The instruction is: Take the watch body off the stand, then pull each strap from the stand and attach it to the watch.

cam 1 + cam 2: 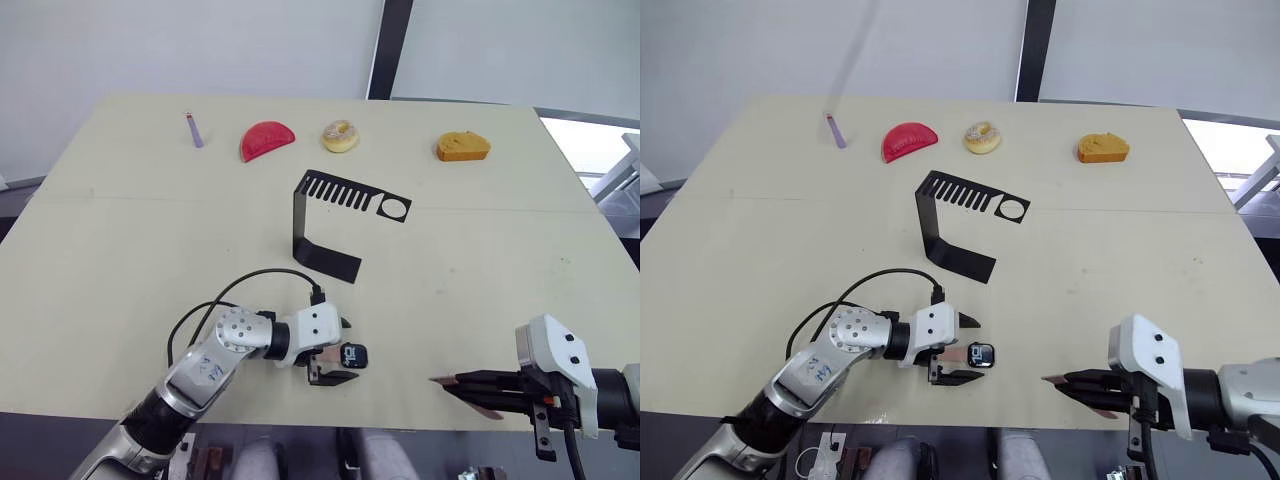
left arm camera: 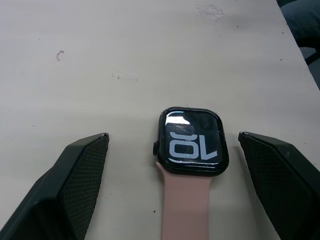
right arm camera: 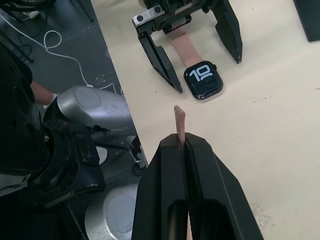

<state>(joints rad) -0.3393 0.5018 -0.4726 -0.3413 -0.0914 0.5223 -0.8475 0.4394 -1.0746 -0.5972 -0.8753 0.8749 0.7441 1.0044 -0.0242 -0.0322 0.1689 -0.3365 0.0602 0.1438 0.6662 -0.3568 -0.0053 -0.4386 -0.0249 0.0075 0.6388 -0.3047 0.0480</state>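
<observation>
The watch body point(image 2: 194, 140) lies flat on the pale table point(image 1: 480, 260) near its front edge, screen up and showing light digits. One pink strap point(image 2: 185, 200) is joined to it and runs back between the fingers of the left gripper point(image 1: 334, 353). That gripper is spread wide, one finger point(image 2: 75, 185) on each side of the strap and watch, neither touching the case; its tips reach about level with the near end of the watch body. The left arm comes in low from 7 o'clock in the head views, with a black cable looping over its wrist.

The right gripper point(image 1: 470, 385) hovers by the front edge at about 4 o'clock from the watch, well apart from it, its fingers pointing toward the watch. It is clenched on the second strap point(image 3: 180, 122), whose pale end sticks out beyond the fingertips (seen on edge in the right wrist view, so its length cannot be judged).

The stand point(image 1: 335, 225) sits near the table's middle, at 12 o'clock from the watch, with its flat base on the table, its upright rising, and its slotted top arm ending in a round hole. No strap hangs on it.

Along the far edge, from the robot's left to its right, lie a purple stick point(image 1: 194, 129), a red half-round piece point(image 1: 266, 139), a small doughnut point(image 1: 340, 136) and an orange bread-like piece point(image 1: 462, 147), all well apart from the stand.
</observation>
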